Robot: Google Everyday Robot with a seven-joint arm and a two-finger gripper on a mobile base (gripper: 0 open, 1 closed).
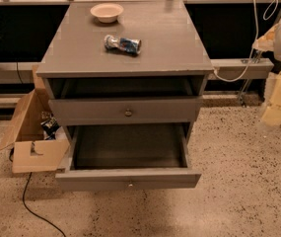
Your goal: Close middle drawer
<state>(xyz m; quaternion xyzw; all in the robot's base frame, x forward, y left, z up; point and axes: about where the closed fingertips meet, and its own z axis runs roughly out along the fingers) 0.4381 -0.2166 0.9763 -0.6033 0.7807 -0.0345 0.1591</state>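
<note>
Grey cabinet top (169, 38) with pale bowl (106, 12) and lying can (122, 44); gripper (279, 95) at right edge.

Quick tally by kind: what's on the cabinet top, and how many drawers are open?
Bowl: 1
Can: 1
Open drawers: 1 (middle drawer)
Total: 3
Gripper: 0 on the top, at the right edge.

Grey middle drawer (90, 178); cream gripper (279, 100) far right.

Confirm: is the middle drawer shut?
Yes, the middle drawer is shut; the gripper hangs at the right edge, away from it.
</note>
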